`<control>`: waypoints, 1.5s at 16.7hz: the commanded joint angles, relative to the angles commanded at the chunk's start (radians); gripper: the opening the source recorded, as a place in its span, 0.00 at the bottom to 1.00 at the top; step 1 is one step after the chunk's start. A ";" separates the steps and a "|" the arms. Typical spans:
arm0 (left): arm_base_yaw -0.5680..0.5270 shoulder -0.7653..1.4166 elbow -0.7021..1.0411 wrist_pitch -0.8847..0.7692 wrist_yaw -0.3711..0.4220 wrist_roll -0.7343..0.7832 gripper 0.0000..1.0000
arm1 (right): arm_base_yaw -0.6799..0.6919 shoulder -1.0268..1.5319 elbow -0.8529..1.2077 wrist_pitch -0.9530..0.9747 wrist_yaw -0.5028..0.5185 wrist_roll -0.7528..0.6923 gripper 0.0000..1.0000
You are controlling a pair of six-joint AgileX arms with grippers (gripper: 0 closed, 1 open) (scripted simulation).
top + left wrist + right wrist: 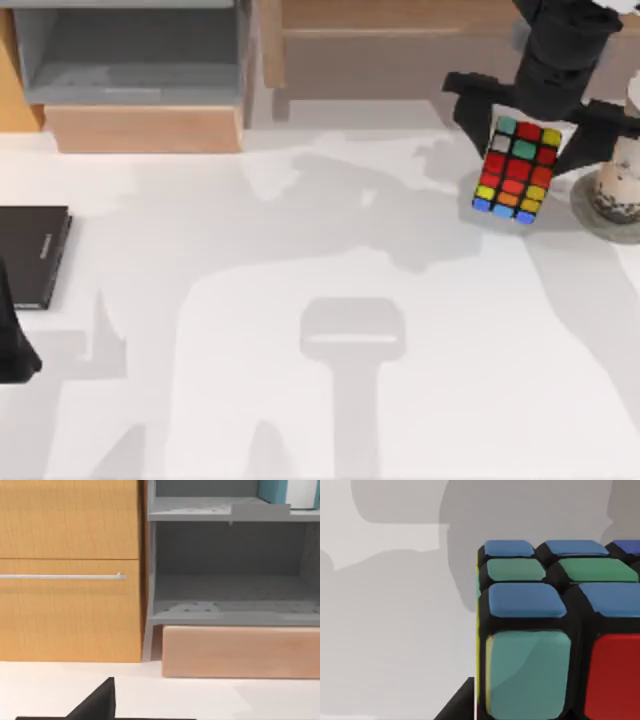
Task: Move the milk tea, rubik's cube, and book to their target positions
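The rubik's cube [516, 170] hangs tilted at the table's back right, and my right gripper [528, 150] is shut on it from above. Up close, the right wrist view shows the rubik's cube [555, 630] with blue, green and red stickers. Just right of the cube, the milk tea [620, 175] stands on a flat grey disc [592, 218]. In the left wrist view, the book [273, 490] with its teal cover stands on the upper level of a grey shelf [220, 511]. My left arm [14, 345] is parked at the left edge.
A thin black slab [32, 255] lies at the table's left. The grey shelf unit [130, 50] sits on a wooden base [140, 128] at the back left, beside an orange cabinet [70, 580]. A wooden ledge [400, 20] runs along the back.
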 joint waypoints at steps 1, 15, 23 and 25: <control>0.000 0.000 0.000 0.000 0.000 0.000 1.00 | 0.008 -0.041 0.003 0.031 0.021 -0.014 0.00; 0.000 0.000 0.000 0.000 0.000 0.000 1.00 | 0.156 -0.610 -0.346 1.166 0.423 -0.531 0.00; 0.000 0.000 0.000 0.000 0.000 0.000 1.00 | 0.175 -0.601 -0.476 1.330 0.477 -0.654 0.00; 0.000 0.000 0.000 0.000 0.000 0.000 1.00 | 0.170 -0.603 -0.473 1.330 0.473 -0.651 0.00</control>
